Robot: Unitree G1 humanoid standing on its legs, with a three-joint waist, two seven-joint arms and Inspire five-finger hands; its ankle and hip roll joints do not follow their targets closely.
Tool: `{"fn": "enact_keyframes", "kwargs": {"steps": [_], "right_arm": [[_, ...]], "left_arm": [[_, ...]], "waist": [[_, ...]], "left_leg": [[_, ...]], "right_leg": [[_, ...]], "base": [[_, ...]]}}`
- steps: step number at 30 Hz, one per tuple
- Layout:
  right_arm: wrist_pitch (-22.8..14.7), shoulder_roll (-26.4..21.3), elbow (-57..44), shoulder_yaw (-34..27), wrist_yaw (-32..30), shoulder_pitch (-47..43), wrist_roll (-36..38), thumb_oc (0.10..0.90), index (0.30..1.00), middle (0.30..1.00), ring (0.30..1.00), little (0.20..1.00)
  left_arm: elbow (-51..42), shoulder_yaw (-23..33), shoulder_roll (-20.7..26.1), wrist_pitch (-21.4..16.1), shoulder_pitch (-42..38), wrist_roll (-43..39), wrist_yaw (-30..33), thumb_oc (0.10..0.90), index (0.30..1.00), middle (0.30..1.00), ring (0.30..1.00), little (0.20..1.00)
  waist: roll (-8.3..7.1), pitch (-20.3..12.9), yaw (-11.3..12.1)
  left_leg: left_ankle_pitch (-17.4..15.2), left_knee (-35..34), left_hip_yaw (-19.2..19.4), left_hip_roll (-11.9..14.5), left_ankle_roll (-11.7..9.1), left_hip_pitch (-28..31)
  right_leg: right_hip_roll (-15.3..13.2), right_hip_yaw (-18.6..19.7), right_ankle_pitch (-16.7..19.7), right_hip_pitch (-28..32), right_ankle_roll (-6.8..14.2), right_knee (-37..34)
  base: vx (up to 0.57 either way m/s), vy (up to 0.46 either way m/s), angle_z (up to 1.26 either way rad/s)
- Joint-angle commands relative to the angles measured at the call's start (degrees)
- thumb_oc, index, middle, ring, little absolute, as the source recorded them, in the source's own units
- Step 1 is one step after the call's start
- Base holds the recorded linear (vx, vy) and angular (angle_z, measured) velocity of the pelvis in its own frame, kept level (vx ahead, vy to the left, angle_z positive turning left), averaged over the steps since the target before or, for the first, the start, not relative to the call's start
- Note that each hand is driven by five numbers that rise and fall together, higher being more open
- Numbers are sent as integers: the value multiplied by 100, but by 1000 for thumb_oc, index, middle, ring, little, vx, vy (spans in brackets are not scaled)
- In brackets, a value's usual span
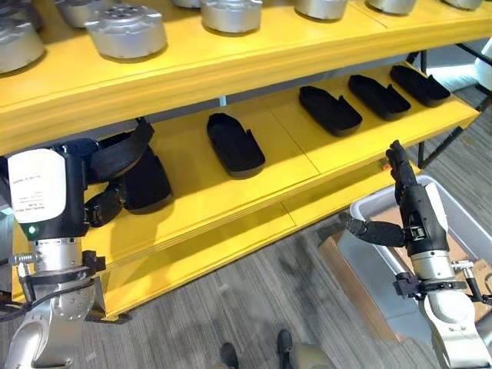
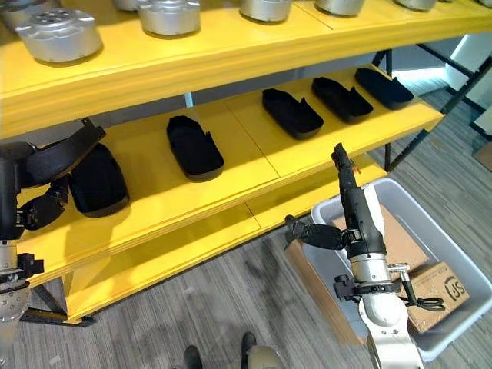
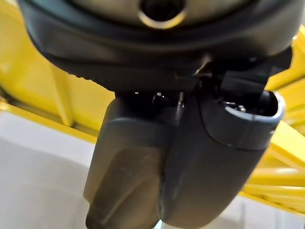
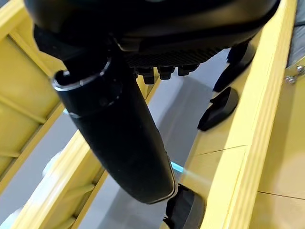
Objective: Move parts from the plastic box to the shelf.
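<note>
Right hand over plastic box, black parts on shelf

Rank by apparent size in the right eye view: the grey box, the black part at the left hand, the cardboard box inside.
1. Grey box.
2. Cardboard box, though partly hidden, so unsure.
3. Black part at the left hand.

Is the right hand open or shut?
Open: the right hand has straight fingers and its thumb spread aside, holding nothing, above the box.
</note>
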Motion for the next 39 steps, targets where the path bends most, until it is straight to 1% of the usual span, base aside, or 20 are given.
{"fn": "enact_keyframes", "kwargs": {"steps": [1,7,10,13,14,15,16,17,19,20,21,22,23,24,25,26,27,28,29,39], "right_arm": [[-526,-291,-439,-304,-144,-446,-11,900,1000,1000,1000,1000],[-490,-262,-486,-449,-168,-289,46,900,1000,1000,1000,1000],[-529,-276,-530,-519,-182,-228,99,900,1000,1000,1000,1000],[-585,-349,-566,-568,-207,-233,198,900,1000,1000,1000,1000],[-582,-373,-551,-571,-206,-248,193,900,1000,1000,1000,1000],[-578,-405,-526,-542,-227,-298,205,900,1000,1000,1000,1000],[-579,-405,-522,-538,-227,-303,206,900,1000,1000,1000,1000],[-588,-414,-512,-523,-236,-309,219,900,1000,1000,1000,1000],[-615,-414,-498,-505,-270,-303,258,900,1000,1000,1000,1000],[-615,-414,-498,-505,-270,-303,258,900,1000,1000,1000,1000],[-682,-418,-506,-485,-334,-291,288,900,1000,1000,1000,1000],[-720,-422,-485,-477,-379,-276,321,900,1000,1000,1000,1000],[-727,-428,-480,-472,-382,-276,322,900,1000,1000,1000,1000],[-785,-469,-482,-502,-494,-198,289,900,1000,1000,1000,1000],[-810,-479,-494,-521,-531,-155,281,900,1000,1000,1000,1000],[-812,-483,-499,-531,-534,-144,279,900,1000,1000,1000,1000],[-798,-464,-502,-504,-532,-129,242,900,1000,1000,1000,1000],[-798,-464,-502,-504,-533,-128,241,900,1000,1000,1000,1000],[-789,-447,-550,-547,-534,-79,204,900,1000,1000,1000,1000],[-579,-235,-508,-639,-548,34,21,900,1000,1000,1000,1000]], "left_arm": [[-506,485,164,-262,-562,134,362,400,300,300,300,300],[-615,434,-157,-291,-464,55,310,400,300,300,300,300],[-631,356,-239,-324,-501,34,304,400,300,300,300,300],[-622,294,-293,-342,-565,-19,310,400,300,300,300,300],[-618,280,-307,-347,-584,-37,308,400,300,300,300,300],[-611,287,-323,-352,-578,-70,349,400,300,300,300,300],[-610,291,-322,-352,-576,-71,352,400,300,300,300,300],[-605,324,-340,-346,-529,-91,417,400,300,300,300,300],[-593,376,-346,-315,-447,-117,507,400,300,300,300,300],[-593,376,-346,-315,-447,-117,507,400,300,300,300,300],[-611,435,-367,-298,-351,-144,608,400,300,300,300,300],[-633,453,-363,-287,-329,-137,654,400,300,300,300,300],[-635,455,-366,-285,-322,-137,658,400,300,300,300,300],[-687,428,-326,-290,-334,-100,705,400,300,300,300,300],[-702,394,-311,-281,-374,-86,736,400,300,300,300,300],[-697,379,-315,-279,-384,-83,741,400,300,300,300,300],[-678,366,-265,-294,-385,-32,778,400,300,300,300,300],[-676,365,-265,-294,-386,-32,780,400,300,300,300,300],[-719,320,-222,-303,-411,-51,740,400,300,300,300,300],[-651,303,47,-306,-532,-71,714,400,300,300,300,300]], "waist": [[34,-454,-50],[36,-546,-63],[-25,-435,-94],[-129,-189,-50],[-126,-134,-44],[-127,-114,-17],[-129,-122,-24],[-140,-127,16],[-169,-157,18],[-169,-157,18],[-114,-198,9],[-71,-203,-21],[-63,-204,-24],[107,-234,-110],[174,-238,-134],[181,-240,-129],[292,-287,-132],[292,-287,-128],[338,-331,-123],[218,-330,-123]], "left_leg": [[-400,-260,-249,-235,91,189],[-352,-152,-221,-173,13,252],[-424,423,-283,-83,-115,73],[-387,1583,-400,51,-295,-443],[-330,1834,-504,183,-360,-601],[-295,1898,-673,423,-383,-699],[-282,1891,-677,422,-386,-709],[-249,1819,-826,623,-391,-706],[40,1585,-923,1002,-406,-679],[40,1585,-923,1002,-406,-679],[439,1067,-1066,1383,-507,-476],[674,799,-1042,1577,-583,-370],[725,716,-1037,1593,-604,-329],[1145,97,-843,1931,-799,-178],[1260,-57,-783,1981,-857,-129],[1290,-105,-780,1981,-863,-108],[1079,-251,-798,1974,-899,24],[1080,-256,-793,1975,-900,30],[886,-150,-735,1923,-930,15],[15,653,-512,1329,-824,-96]], "right_leg": [[444,555,-216,353,181,-577],[463,462,-160,586,93,-769],[453,407,-181,691,-12,-776],[405,323,-228,765,-175,-714],[420,293,-254,775,-216,-688],[418,271,-287,799,-247,-664],[419,269,-282,786,-251,-662],[389,284,-332,805,-237,-612],[319,259,-364,742,-210,-519],[319,259,-364,742,-210,-519],[342,272,-484,679,-172,-365],[365,251,-567,648,-173,-266],[384,247,-581,636,-188,-236],[374,133,-772,568,-131,14],[337,93,-816,530,-110,126],[338,88,-835,513,-111,162],[293,96,-890,487,-62,278],[293,100,-892,486,-63,282],[190,61,-892,508,-12,304],[-564,25,-621,1018,401,-126]], "base": [[4,-92,-1],[29,-107,3],[-28,-141,18],[-86,-144,27],[-64,-106,35],[-33,-62,32],[20,-26,16],[14,8,-3],[16,26,-9],[66,74,-3],[73,85,-6],[73,71,-11],[91,167,-12],[98,203,-11],[97,214,-2],[90,191,21],[63,126,22],[120,241,7],[93,179,-4],[91,217,12]]}}
